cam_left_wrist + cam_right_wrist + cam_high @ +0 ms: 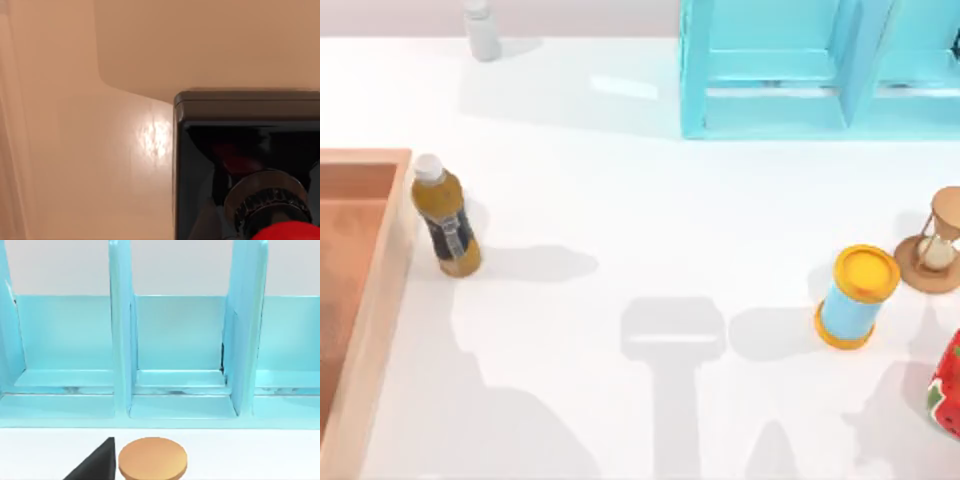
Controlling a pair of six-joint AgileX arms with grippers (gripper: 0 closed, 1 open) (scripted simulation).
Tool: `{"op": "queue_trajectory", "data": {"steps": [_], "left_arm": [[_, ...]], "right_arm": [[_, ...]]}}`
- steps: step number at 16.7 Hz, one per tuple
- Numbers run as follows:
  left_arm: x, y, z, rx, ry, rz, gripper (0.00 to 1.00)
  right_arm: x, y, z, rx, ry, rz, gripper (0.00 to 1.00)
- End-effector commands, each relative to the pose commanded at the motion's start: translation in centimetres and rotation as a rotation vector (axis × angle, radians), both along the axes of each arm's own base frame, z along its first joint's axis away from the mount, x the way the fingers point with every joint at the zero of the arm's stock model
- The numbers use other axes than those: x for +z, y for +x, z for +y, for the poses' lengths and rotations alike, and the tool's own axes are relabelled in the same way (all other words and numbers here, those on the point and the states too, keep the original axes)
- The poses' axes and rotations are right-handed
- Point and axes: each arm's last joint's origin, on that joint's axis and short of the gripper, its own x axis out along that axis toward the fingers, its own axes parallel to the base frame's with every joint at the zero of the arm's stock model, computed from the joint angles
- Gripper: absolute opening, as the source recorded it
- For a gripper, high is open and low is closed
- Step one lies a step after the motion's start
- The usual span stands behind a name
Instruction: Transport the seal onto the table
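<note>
In the left wrist view, the seal [250,165] rests on the wooden tray [100,165]; claw state cannot be told.

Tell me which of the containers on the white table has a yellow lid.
The blue cylinder at the table's right side, its yellow lid tipped toward the camera. The tea bottle by the wooden tray has a white cap.

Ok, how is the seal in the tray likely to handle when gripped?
The seal looks rigid: its black block has flat, hard-edged sides, probably good for pinching. The glossy red knob looks rounded and may slip if gripped there. Sitting on the tray on its square base, it seems unlikely to roll.
</note>
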Motion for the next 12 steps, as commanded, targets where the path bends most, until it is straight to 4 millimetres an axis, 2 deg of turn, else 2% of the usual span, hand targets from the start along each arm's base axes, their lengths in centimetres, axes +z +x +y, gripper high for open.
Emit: {"op": "queue_trajectory", "data": {"steps": [3,5,8,12], "left_arm": [[0.4,0.3,-0.4,-0.003,0.001,-0.002,0.00],[1.9,1.2,-1.8,-0.006,0.002,-0.006,0.00],[5.6,2.3,-5.9,-0.016,0.000,0.007,0.00],[11.5,1.4,-12.2,-0.003,0.003,0.031,0.00]], "right_arm": [[0.0,0.0,0.0,0.000,0.000,0.000,1.00],[0.0,0.0,0.0,0.000,0.000,0.000,1.00],[0.0,0.0,0.0,0.000,0.000,0.000,1.00],[0.0,0.0,0.0,0.000,0.000,0.000,1.00]]}}
